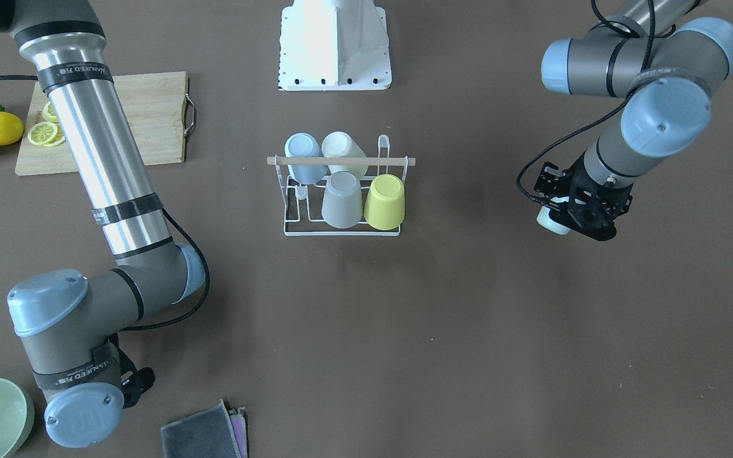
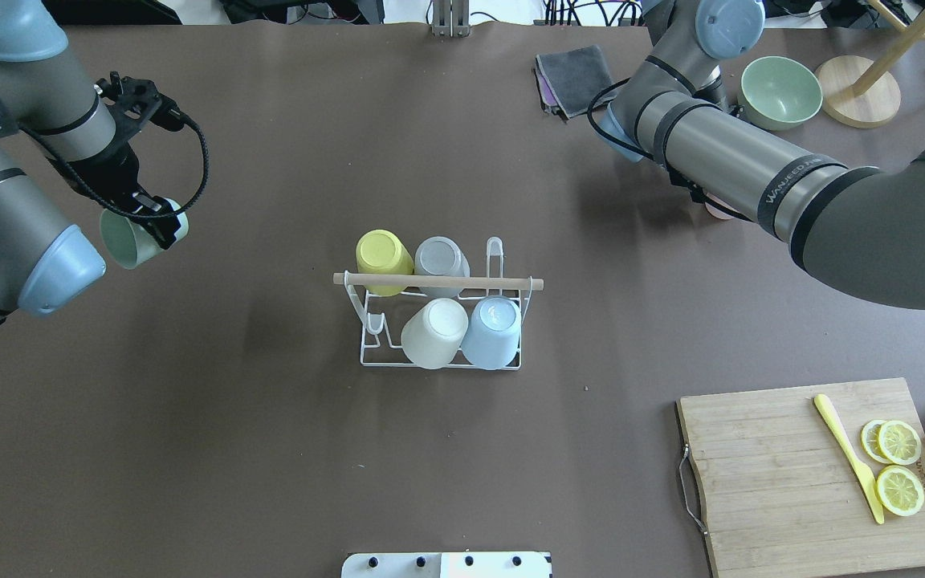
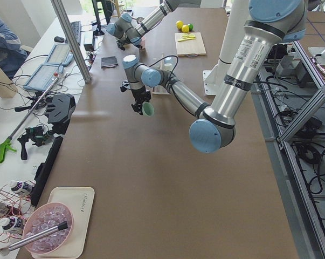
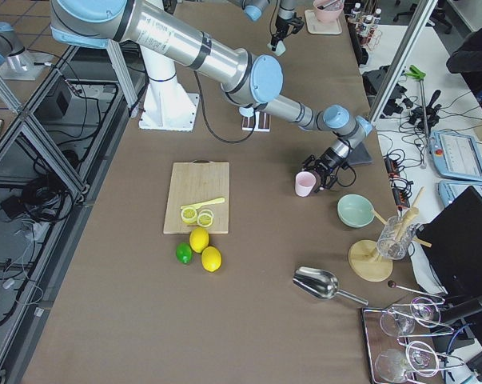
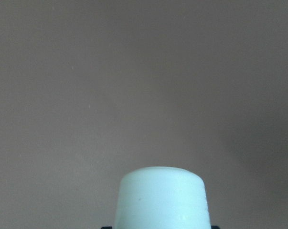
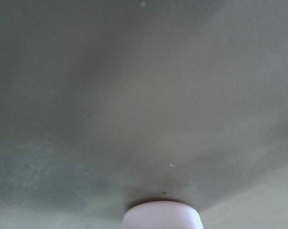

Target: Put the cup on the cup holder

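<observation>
The cup holder is a white wire rack with a wooden dowel across its top, at the table's middle. It carries a yellow, a grey, a cream and a light blue cup. My left gripper is shut on a pale green cup, held on its side above the table left of the rack; the cup also shows in the left wrist view. A pink cup stands by my right gripper; I cannot tell whether that gripper is open or shut.
A wooden cutting board with lemon slices and a yellow knife lies at the near right. A green bowl, a grey cloth and a wooden stand sit at the far right.
</observation>
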Controlling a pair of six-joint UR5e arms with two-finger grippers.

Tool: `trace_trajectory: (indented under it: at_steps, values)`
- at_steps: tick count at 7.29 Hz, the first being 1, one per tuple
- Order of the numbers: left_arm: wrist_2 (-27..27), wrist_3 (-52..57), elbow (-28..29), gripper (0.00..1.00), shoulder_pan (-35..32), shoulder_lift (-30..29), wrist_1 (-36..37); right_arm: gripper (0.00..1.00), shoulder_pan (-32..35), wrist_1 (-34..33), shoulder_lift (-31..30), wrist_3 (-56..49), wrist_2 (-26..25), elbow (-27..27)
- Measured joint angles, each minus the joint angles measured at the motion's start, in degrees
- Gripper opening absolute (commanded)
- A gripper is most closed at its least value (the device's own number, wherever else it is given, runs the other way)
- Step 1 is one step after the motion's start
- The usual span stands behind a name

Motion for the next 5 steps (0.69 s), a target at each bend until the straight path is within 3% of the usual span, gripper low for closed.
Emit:
trace_trajectory:
  at_steps: [2,3,5]
  values:
    - [1.28,-12.57,-3.65,0.21,1.27,5.02,-23.55,1.0,-0.5,0.01,0.01,-2.73,-1.14,-0.11]
    - [4.38,-16.73,-4.95,0.21,2.61,7.52,-34.4,1.0,-0.61,0.01,0.04,-4.19,-1.75,-0.24]
    - [11.28,-19.63,-7.16,0.22,5.65,11.77,-49.92,1.0,-0.66,0.01,0.26,-6.02,-2.37,-0.68]
